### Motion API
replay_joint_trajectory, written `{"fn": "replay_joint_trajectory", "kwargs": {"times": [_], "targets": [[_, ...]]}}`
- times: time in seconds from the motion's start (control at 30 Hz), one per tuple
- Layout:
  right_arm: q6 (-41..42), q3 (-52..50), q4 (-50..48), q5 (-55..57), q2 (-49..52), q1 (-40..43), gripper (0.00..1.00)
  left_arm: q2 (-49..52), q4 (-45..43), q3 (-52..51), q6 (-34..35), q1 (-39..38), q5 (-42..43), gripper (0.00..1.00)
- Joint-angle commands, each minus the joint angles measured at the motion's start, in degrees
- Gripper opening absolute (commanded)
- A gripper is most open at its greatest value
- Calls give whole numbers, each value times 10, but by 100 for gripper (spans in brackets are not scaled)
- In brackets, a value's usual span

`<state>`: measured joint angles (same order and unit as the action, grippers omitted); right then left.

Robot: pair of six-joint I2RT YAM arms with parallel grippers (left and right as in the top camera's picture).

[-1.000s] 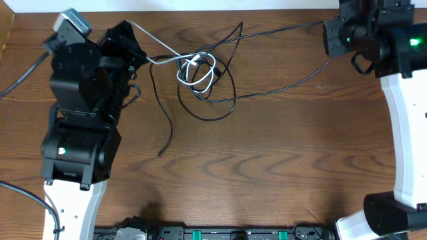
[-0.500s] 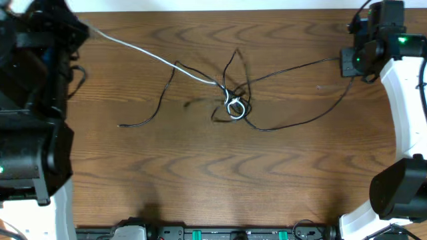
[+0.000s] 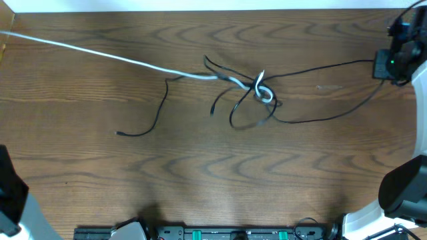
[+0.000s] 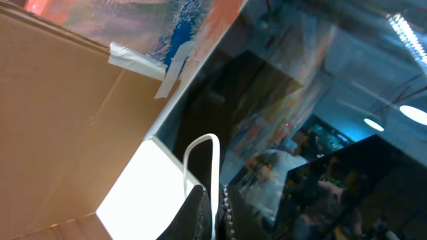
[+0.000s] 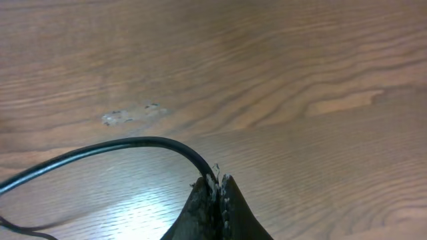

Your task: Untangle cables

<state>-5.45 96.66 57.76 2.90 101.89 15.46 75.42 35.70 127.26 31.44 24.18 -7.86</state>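
The white cable (image 3: 100,53) runs taut from the overhead view's left edge to a small knot (image 3: 261,92) at the table's middle. Long black cables (image 3: 320,67) loop through the knot; one runs right to my right gripper (image 3: 381,65), another trails left to a loose end (image 3: 120,133). My left gripper (image 4: 214,193) is out of the overhead view, lifted off the table, shut on the white cable (image 4: 215,160), which loops above its fingertips. My right gripper (image 5: 217,181) is shut on a black cable (image 5: 100,152) well above the wood.
The wooden table (image 3: 200,173) fills the overhead view. The right arm (image 3: 407,60) stands at the right edge with its base (image 3: 400,193) at the lower right. A cardboard box (image 4: 60,113) and a white edge show in the left wrist view.
My left gripper has pulled the white cable further left and out of the overhead view. My right gripper has moved right with the black cable. The knot has slid right and tightened.
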Motion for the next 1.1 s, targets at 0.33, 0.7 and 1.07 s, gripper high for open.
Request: {"fn": "replay_joint_trajectory", "kwargs": {"times": [0.33,0.7,1.07], "targets": [[16,-1,-19,62,-7,69,1,72,-4,9,-90,22,-94,8],[71,-1,-17,-37,-7,280,1,94,-12,9,-84,161,-110,8],[4,-1,-11,-147,-7,84,1,127,34,9,2,52,316,78]]}}
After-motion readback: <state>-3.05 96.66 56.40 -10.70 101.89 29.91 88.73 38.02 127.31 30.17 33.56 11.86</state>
